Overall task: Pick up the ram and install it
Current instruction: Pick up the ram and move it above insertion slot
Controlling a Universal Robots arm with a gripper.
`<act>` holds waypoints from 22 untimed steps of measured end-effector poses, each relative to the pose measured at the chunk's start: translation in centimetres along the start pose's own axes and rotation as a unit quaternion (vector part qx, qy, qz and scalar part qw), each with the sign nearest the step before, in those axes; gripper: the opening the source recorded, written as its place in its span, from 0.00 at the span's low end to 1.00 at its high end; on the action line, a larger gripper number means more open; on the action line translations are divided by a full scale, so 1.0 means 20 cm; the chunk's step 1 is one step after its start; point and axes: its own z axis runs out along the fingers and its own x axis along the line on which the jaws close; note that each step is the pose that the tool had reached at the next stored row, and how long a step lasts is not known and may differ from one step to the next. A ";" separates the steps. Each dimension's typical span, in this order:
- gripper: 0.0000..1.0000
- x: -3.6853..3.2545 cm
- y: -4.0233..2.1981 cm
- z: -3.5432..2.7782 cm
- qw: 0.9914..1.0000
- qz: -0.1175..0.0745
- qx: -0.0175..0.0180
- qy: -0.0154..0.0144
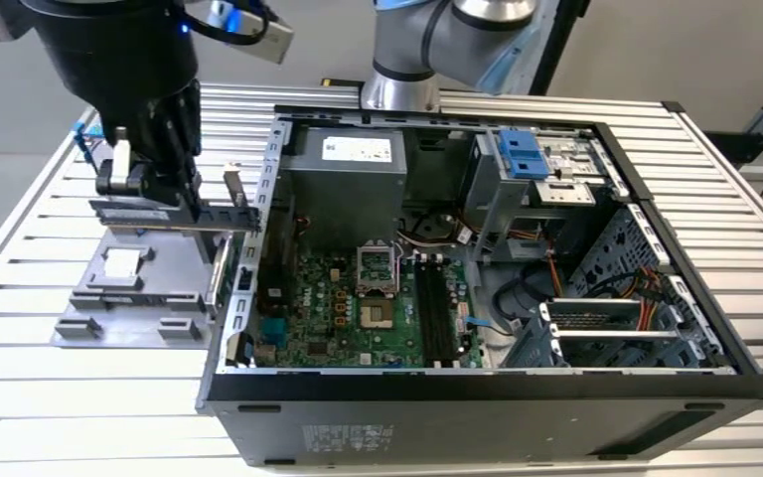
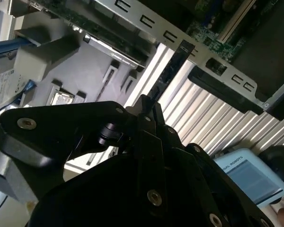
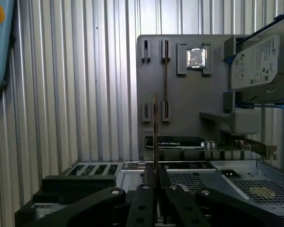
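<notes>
The open black computer case (image 1: 488,402) lies on its side, its green motherboard (image 1: 342,298) facing up for access; just beside it, above the grey slotted parts tray (image 1: 116,298), the black gripper (image 3: 155,172) clamps the thin, narrow ram stick (image 3: 155,127) by one end, edge-on, seemingly so its long edge stays free

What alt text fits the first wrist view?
The black two-finger gripper is shut on the long thin ram stick, seen edge-on, over a slotted grey fixture tray on the ribbed aluminium table. The tray carries a silver hard drive in a blue frame.
</notes>
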 end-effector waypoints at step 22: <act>0.00 -0.020 -0.484 -0.003 1.000 0.000 -0.002 0.000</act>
